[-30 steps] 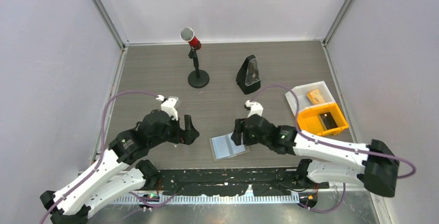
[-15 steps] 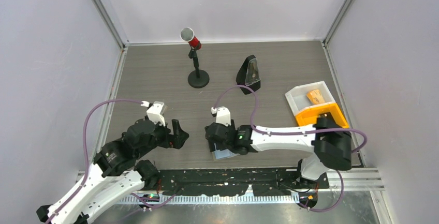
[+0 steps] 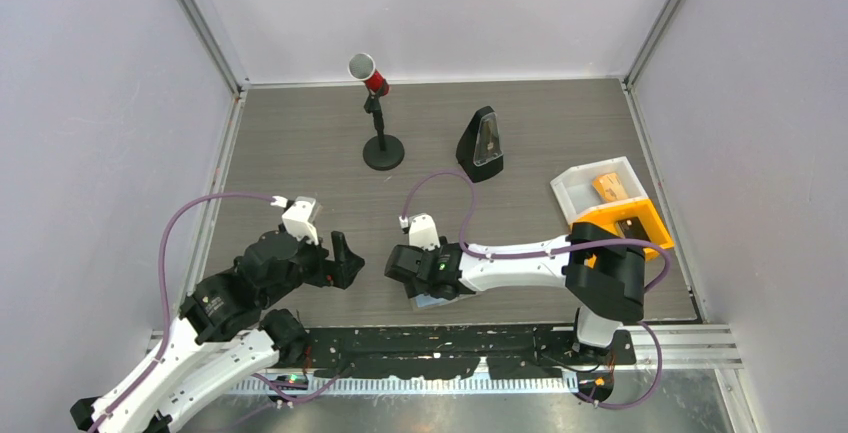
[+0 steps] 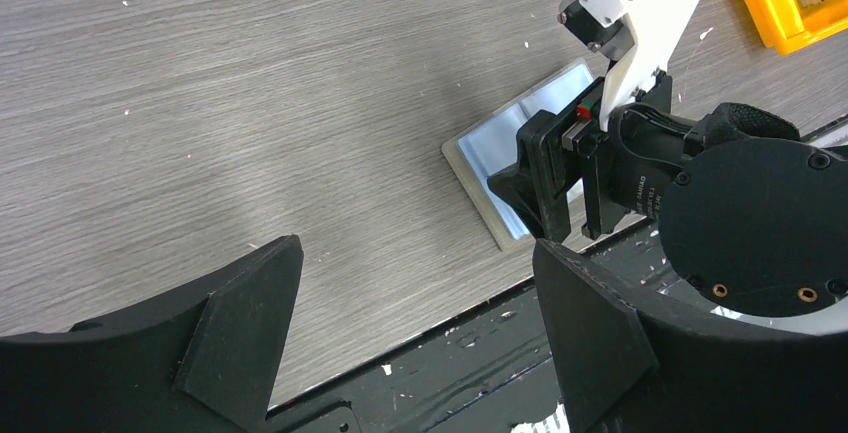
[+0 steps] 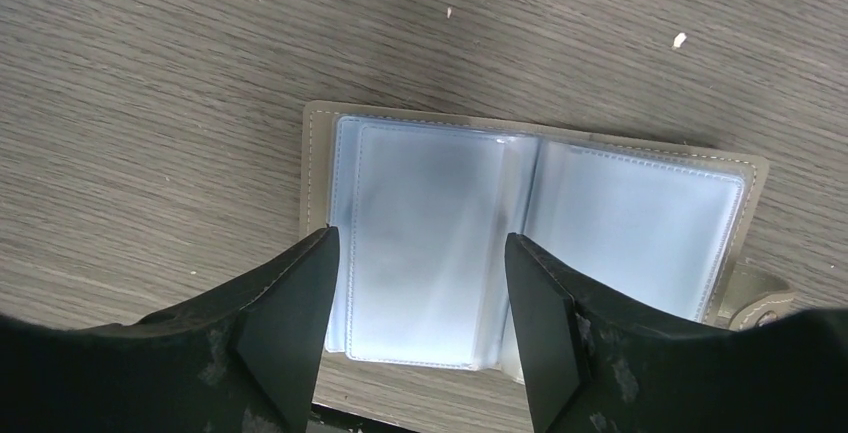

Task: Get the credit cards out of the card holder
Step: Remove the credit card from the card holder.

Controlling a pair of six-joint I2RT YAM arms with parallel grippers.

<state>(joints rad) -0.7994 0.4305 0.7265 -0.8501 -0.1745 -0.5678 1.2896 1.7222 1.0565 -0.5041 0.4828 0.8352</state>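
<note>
The card holder (image 5: 620, 213) lies open and flat on the wood table near its front edge, two pale blue panels side by side. No card shows in its pockets. My right gripper (image 5: 418, 253) is open just over the left panel, one finger at each side of it. From above, the right gripper (image 3: 415, 275) hides most of the holder (image 3: 440, 301). A tan block and a black one (image 3: 632, 227) lie in the tray at right. To the holder's left my left gripper (image 3: 345, 258) hangs open and empty, and its own view shows the holder (image 4: 490, 153).
An orange-and-white tray (image 3: 580, 185) stands at the right, partly behind my right arm's elbow. A microphone on a stand (image 3: 378, 118) and a black metronome (image 3: 480, 143) stand at the back. The black rail (image 4: 440, 353) runs along the table's front edge.
My right arm has folded and its gripper has slid left across the holder, from the right panel to the left one. My left gripper has drawn back to the left.
</note>
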